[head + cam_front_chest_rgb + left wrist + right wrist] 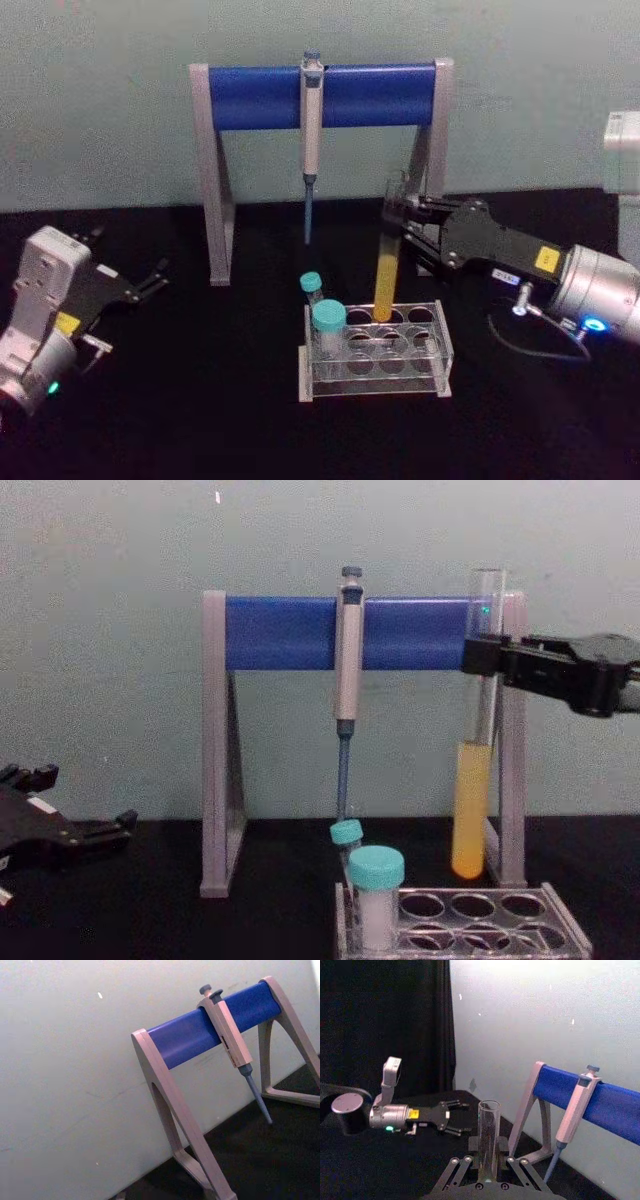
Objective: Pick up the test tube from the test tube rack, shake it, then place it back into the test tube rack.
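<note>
The test tube (387,275), long clear glass with yellow liquid in its lower part, hangs upright with my right gripper (400,225) shut on its upper part. In the chest view the test tube's (472,810) round bottom sits just above the back row of the test tube rack (560,930), and the right gripper (480,660) reaches in from the right. The right wrist view shows the tube's (488,1135) open mouth between the fingers. The clear test tube rack (440,360) stands at mid-table. My left gripper (150,280) rests open at the far left, well away from the rack.
A grey-and-blue pipette stand (320,95) rises behind the rack, with a pipette (311,130) hanging from its bar. Two teal-capped tubes (328,320) stand in the rack's left end. A wall closes off the back.
</note>
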